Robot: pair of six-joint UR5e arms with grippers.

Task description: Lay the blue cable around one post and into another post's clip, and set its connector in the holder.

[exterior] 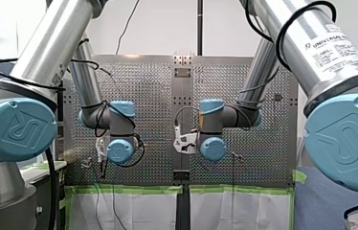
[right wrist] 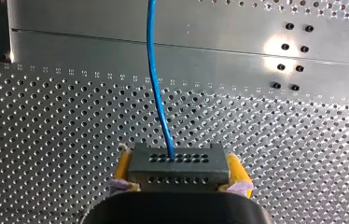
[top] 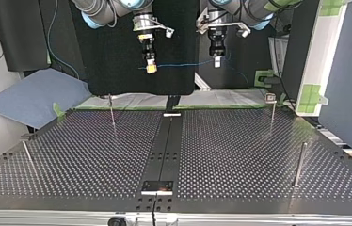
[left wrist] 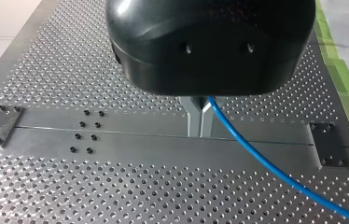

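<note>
High above the table's far edge in the top view, my right gripper (top: pixel 151 68) is shut on a dark grey connector block (top: pixel 151 69). In the right wrist view its yellow pads (right wrist: pixel 124 164) clamp both sides of the connector (right wrist: pixel 177 169), and the blue cable (right wrist: pixel 156 84) runs out of it ahead of the fingers. The cable (top: pixel 183 64) spans across to my left gripper (top: pixel 217 62). In the left wrist view its metal fingers (left wrist: pixel 199 122) are shut on the blue cable (left wrist: pixel 266 163), which trails off to one side over the perforated table (left wrist: pixel 116 186).
Thin posts stand on the table (top: pixel 240 155): one far left (top: pixel 112 110), one far right with a clip on top (top: pixel 271 110), one near right (top: pixel 299 165), one near left (top: pixel 28 157). A small plate (top: pixel 157 187) sits on the black centre rail (top: pixel 169 141).
</note>
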